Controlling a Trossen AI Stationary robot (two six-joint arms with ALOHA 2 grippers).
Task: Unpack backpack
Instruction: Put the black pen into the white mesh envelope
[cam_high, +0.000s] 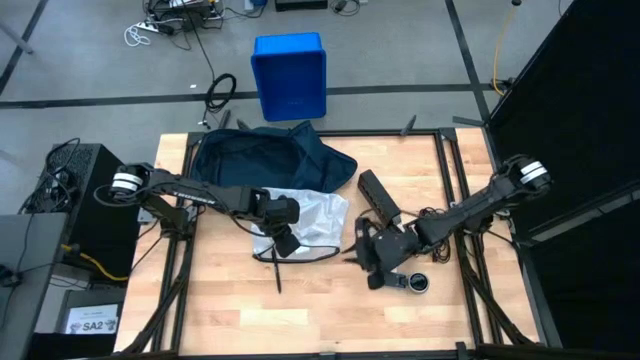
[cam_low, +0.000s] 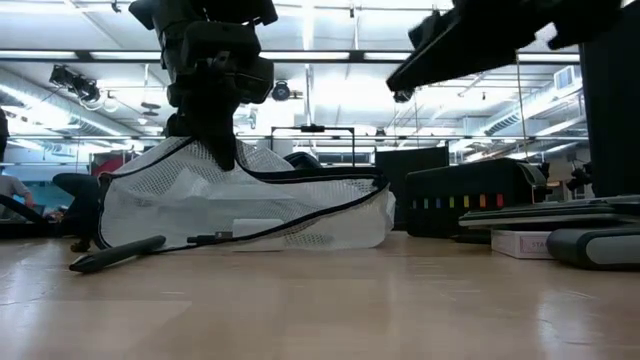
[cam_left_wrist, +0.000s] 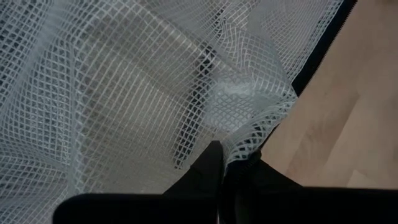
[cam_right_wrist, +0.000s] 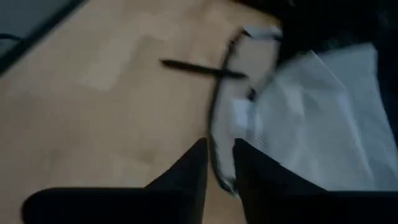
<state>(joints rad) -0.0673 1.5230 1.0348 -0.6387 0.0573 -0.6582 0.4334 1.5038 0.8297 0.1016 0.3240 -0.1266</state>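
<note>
the left end effector (cam_high: 286, 243) is clenched on the white mesh zip pouch (cam_high: 303, 225) with flat white contents, just beside the dark navy fabric backpack (cam_high: 262, 158); the right end effector (cam_high: 352, 250), fingers slightly parted, grasps nothing beside that pouch.

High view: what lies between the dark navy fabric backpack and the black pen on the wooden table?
The white mesh pouch, pinched by the left pincer, lies between backpack and pen.

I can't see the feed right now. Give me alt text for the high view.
The left gripper is shut on a white mesh pouch at mid-table, in front of the navy backpack. The right gripper sits beside the pouch's edge, and a black pen lies on the wooden table.
</note>
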